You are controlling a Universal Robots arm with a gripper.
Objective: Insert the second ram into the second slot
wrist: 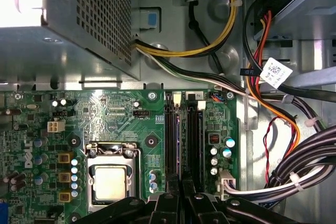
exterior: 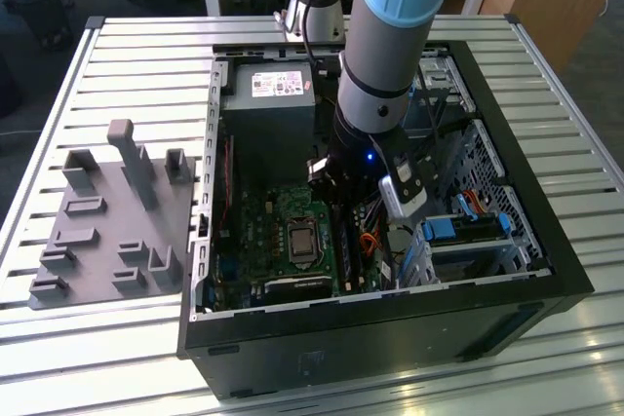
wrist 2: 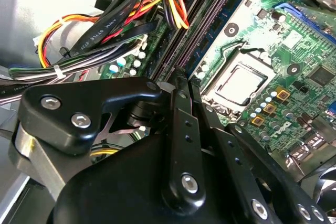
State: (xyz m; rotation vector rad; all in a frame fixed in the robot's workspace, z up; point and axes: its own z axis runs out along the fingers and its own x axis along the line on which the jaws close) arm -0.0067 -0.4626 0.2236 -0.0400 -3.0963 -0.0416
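A: First wrist view, what do we see?
B: Black gripper fingers pressed together over the 2 black memory slots beside the silver processor.
A: The thin ram stick?
B: Standing edge-on between those slots.

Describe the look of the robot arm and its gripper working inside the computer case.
The arm is a thick grey tube with a light blue band at the joint and a black collar lower down. A small blue light glows on the dark wrist section. The gripper is matte black, built from flat linked bars fastened with silver screws, its narrow fingers black too.
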